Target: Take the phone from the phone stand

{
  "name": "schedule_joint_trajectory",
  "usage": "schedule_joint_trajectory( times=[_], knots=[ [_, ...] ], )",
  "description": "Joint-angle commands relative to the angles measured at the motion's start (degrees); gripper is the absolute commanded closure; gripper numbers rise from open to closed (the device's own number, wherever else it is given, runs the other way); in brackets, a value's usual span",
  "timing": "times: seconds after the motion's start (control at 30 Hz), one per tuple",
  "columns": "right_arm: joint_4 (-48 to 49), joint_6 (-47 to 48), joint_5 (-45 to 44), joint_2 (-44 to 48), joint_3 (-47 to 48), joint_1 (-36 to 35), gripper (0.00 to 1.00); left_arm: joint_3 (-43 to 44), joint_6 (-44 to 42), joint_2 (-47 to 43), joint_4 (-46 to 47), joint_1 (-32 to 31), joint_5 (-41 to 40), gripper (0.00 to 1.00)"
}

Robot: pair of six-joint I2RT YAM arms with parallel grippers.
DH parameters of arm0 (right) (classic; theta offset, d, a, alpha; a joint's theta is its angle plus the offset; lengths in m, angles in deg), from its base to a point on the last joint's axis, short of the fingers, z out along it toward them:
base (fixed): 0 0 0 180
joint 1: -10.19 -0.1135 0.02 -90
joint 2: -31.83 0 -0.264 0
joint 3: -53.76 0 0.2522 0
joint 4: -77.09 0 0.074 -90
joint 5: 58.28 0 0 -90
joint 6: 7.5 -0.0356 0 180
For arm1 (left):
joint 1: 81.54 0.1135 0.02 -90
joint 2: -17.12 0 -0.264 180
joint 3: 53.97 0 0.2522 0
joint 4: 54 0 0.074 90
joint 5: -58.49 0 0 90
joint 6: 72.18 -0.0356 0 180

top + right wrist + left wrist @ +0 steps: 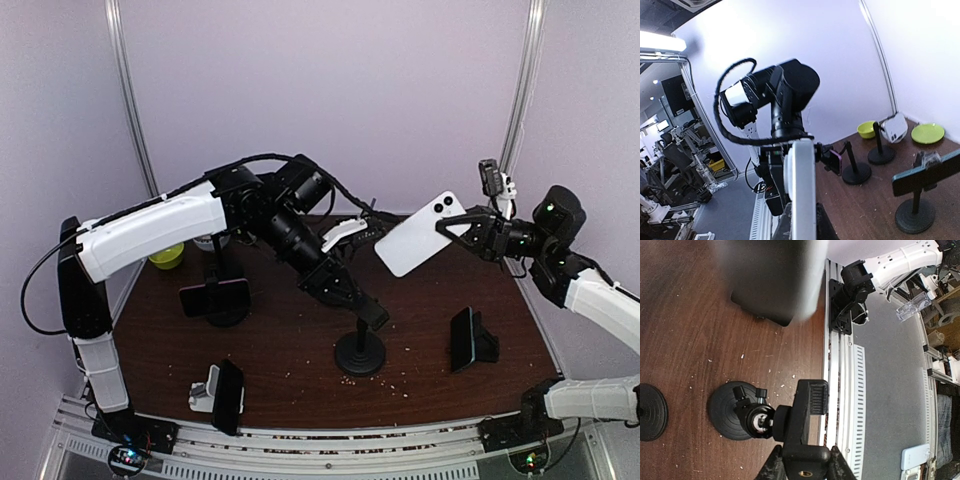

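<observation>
Brown crumb-speckled table (290,345), lilac walls (330,90).
We saw the right gripper (457,228) clamping the white phone (418,235) aloft, clear of the phone stand (359,356), which our left gripper (372,313) pinched near its top.

A blurred dark slab (772,275), perhaps a phone, looms close; the left pincer (805,464) is cropped below.

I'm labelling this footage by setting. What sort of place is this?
Most likely a robotics lab test cell: a table walled in by plain panels, several phone stands set out as props, and a cluttered workshop beyond it in the right wrist view.
</observation>
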Motion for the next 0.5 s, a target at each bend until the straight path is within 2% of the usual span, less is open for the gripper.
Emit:
schedule_joint_trajectory(
  times=[0.0, 0.1, 0.2, 0.3, 0.47],
  knots=[
    [7.1, -3.5, -2.2, 2.1, 3.5, 2.6, 1.00, 1.6, -0.5, -0.1, -3.3, -0.2, -1.2, 1.00],
    [3.9, -2.0, -5.5, 3.6, 5.4, 4.7, 1.00, 2.4, -0.1, -0.2, -3.4, -0.2, -1.2, 1.00],
    [-6.6, 4.0, -12.9, 5.8, 7.6, 6.0, 1.00, 4.1, 0.8, -0.4, -3.4, -0.2, -2.1, 1.00],
    [-17.3, 9.5, -22.0, 7.8, 9.6, 6.0, 1.00, 6.6, 2.2, -0.6, -3.4, -0.2, -5.1, 1.00],
    [-25.4, 11.6, -30.1, 9.8, 10.8, 6.0, 1.00, 11.6, 4.5, -0.6, -4.8, -0.1, -10.8, 1.00]
  ],
)
